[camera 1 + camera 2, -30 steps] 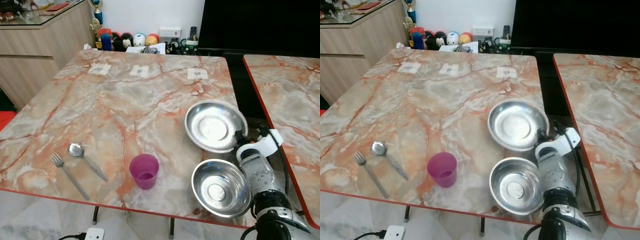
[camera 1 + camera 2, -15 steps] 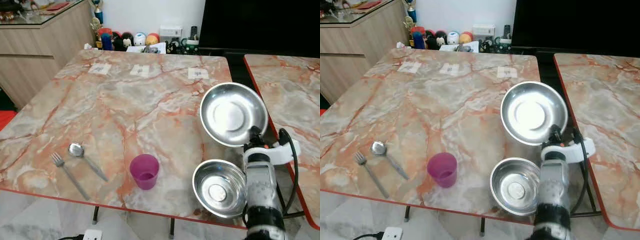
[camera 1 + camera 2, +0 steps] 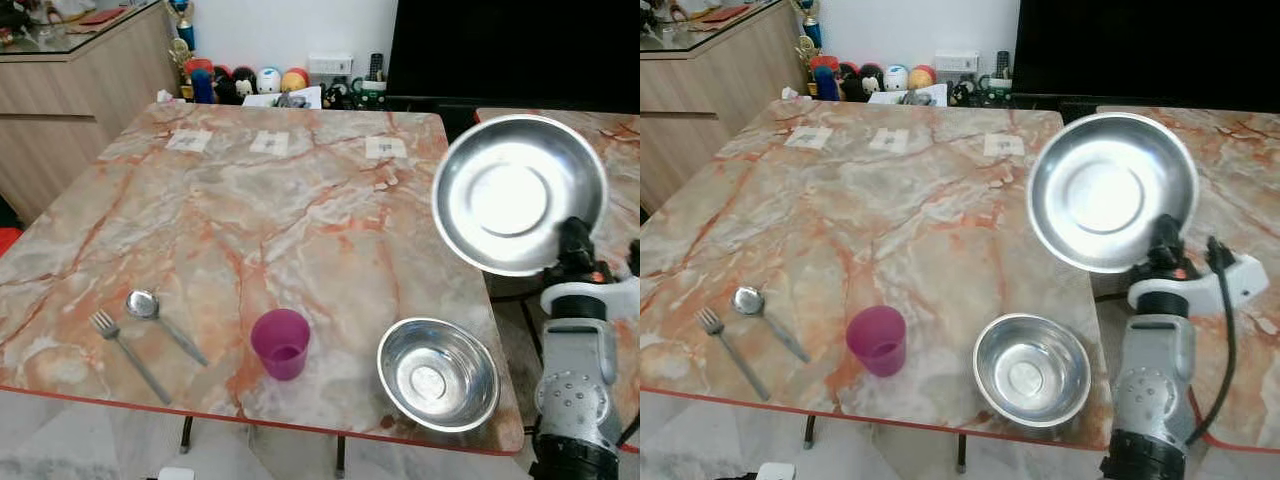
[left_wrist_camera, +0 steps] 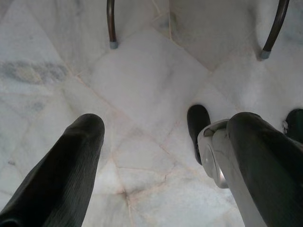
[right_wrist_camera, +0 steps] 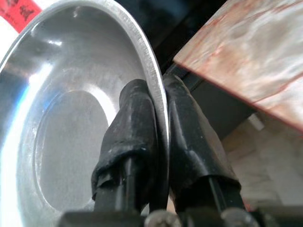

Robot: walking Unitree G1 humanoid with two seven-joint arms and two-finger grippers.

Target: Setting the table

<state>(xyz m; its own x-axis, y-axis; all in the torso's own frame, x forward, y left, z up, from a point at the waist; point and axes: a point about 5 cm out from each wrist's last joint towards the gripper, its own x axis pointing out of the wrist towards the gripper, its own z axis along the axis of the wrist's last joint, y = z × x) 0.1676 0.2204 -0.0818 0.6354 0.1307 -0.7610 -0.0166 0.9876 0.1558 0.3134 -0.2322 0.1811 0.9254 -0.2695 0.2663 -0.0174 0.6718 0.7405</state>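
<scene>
On the marble table, at the near left, a fork lies beside a spoon, the spoon just to its right, both handles slanting toward the near edge. Right of them stands a purple cup, upright and close to the near edge. Further right, at the table's near right corner, sits a steel bowl, open side up and apart from the cup.

Above and to the right of that bowl, the right gripper holds a steel plate up in the air, off the table, tilted so its hollow face looks back toward the robot. The two black fingers are clamped on the plate's rim at its lower edge, one on each face. The plate hangs over the gap between this table and a second marble table to the right.

The left gripper hangs down over the pale tiled floor, its fingers spread apart and holding nothing, with the robot's black foot showing below.
</scene>
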